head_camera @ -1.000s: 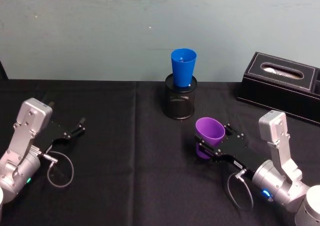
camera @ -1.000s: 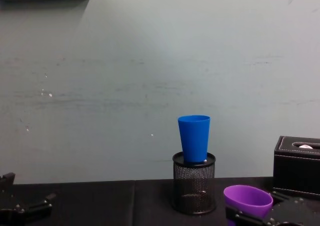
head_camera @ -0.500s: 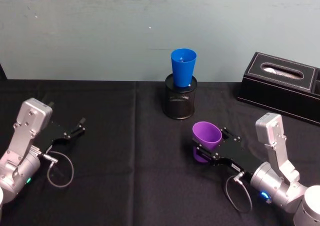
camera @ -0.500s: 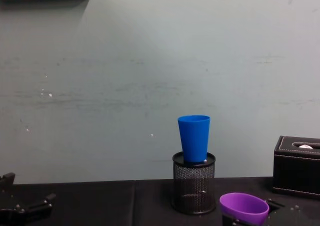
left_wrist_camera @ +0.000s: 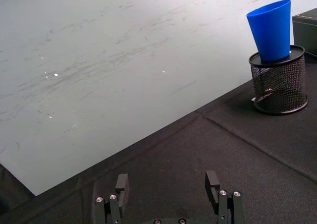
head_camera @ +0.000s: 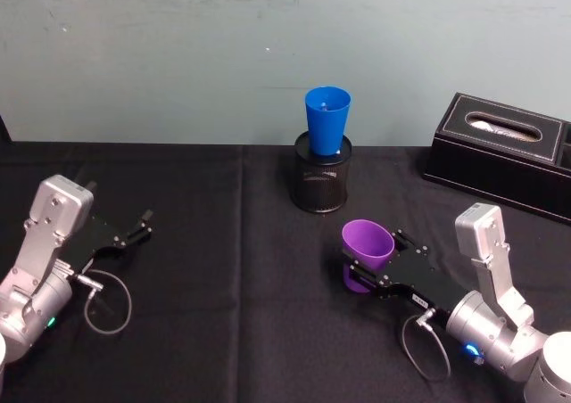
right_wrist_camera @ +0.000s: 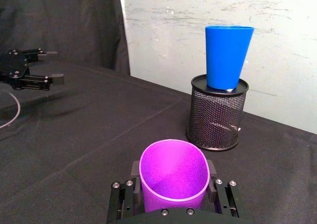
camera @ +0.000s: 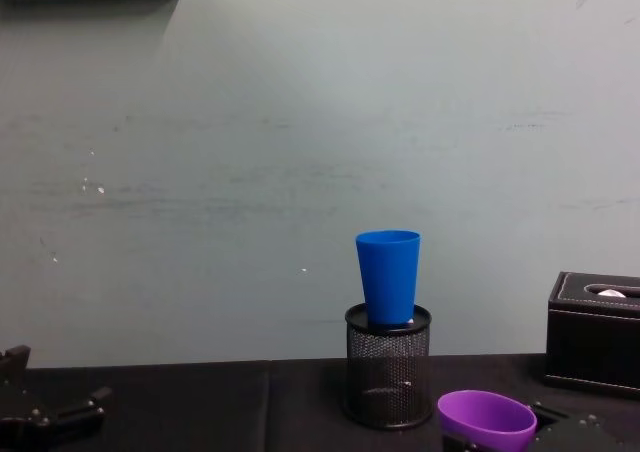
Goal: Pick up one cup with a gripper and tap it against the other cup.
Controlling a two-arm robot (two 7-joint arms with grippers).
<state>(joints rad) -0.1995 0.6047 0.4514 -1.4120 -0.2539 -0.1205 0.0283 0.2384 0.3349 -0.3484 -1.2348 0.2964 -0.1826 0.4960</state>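
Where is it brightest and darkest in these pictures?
Left wrist view: the wall looks nearly white. Right wrist view: the purple cup, in the right tool, glows inside. Head view: the black cloth is darkest; left tool idle, far left.

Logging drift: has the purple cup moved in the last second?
Yes. The purple cup, in the right gripper, shifted slightly left and toward the robot, away from the mesh holder.

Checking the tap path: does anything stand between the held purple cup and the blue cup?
Nothing visible. Bare cloth lies between the purple cup, in the right gripper, and the blue cup, which stands raised on an upturned mesh holder. Left gripper idles far left.
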